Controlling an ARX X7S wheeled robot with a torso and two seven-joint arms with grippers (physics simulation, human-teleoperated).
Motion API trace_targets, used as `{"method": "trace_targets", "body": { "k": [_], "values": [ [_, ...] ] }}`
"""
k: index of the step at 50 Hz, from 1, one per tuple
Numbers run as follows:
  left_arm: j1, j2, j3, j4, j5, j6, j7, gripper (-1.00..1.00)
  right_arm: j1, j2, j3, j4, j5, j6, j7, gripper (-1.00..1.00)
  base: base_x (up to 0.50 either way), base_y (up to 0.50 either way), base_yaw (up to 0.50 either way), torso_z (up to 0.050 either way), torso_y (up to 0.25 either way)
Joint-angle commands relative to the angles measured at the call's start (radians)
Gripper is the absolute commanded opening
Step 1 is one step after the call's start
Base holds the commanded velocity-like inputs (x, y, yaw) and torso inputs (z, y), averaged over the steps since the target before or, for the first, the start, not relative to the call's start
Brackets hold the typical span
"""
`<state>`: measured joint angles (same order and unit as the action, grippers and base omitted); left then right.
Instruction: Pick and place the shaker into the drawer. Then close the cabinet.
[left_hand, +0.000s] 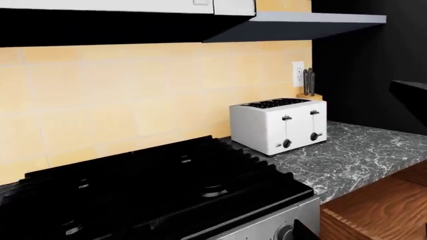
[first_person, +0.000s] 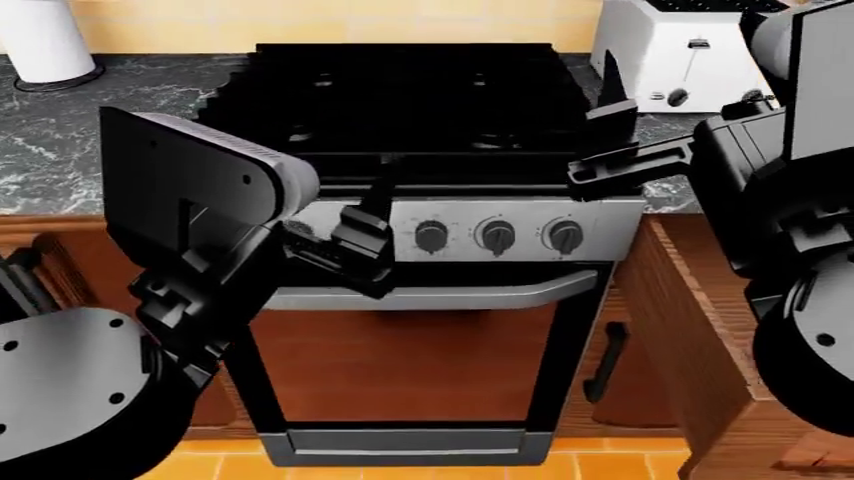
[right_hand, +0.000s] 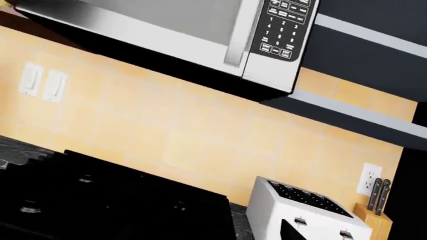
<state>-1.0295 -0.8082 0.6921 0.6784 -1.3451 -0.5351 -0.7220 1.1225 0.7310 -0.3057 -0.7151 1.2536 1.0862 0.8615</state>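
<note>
The shaker does not show in any view. The drawer of reddish-brown wood stands pulled out to the right of the stove, partly behind my right arm; its wooden wall and floor also show in the left wrist view. My left gripper hangs open and empty in front of the stove's knob panel. My right gripper is open and empty above the stove's right front corner, left of the drawer.
A black gas stove with an oven door handle fills the middle. A white toaster and knife block stand on the marble counter at right. A microwave hangs above. A white canister stands back left.
</note>
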Motion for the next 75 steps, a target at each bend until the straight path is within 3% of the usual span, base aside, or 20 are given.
{"method": "trace_targets", "body": {
  "k": [1,18,24,31,40,55,75],
  "values": [
    [0.013,0.001,0.004,-0.002,0.010,0.005,0.006,1.00,-0.017,-0.003,-0.025,0.003,-0.023,0.001,0.001,1.00,-0.25,0.50,0.00,0.000,0.000],
    [0.080,0.018,0.027,-0.044,0.099,0.038,0.015,1.00,-0.091,-0.027,-0.047,0.038,-0.098,-0.067,-0.032,1.00,-0.17,0.50,0.00,0.000,0.000],
    [0.225,0.137,0.047,-0.329,0.336,0.231,0.072,1.00,-0.205,-0.128,-0.128,0.278,-0.306,-0.297,-0.240,1.00,0.00,0.00,0.00,0.000,0.000],
    [0.229,0.280,0.058,-0.629,0.473,0.348,0.110,1.00,-0.212,-0.259,-0.202,0.605,-0.485,-0.501,-0.381,1.00,0.00,0.00,0.00,0.000,0.000],
    [0.257,0.392,0.079,-0.889,0.545,0.443,0.168,1.00,-0.240,-0.350,-0.241,0.833,-0.570,-0.636,-0.441,1.00,0.00,0.00,0.00,0.000,0.000],
    [0.426,0.574,0.107,-1.394,0.668,0.750,0.288,1.00,-0.516,-0.444,-0.241,1.102,-0.664,-0.969,-0.461,1.00,0.00,0.00,0.00,0.000,0.000],
    [0.506,0.572,0.143,-1.364,0.669,0.736,0.305,1.00,-0.654,-0.489,-0.281,1.278,-0.753,-1.150,-0.477,1.00,0.00,0.00,0.00,0.000,0.000]
  ]
}}
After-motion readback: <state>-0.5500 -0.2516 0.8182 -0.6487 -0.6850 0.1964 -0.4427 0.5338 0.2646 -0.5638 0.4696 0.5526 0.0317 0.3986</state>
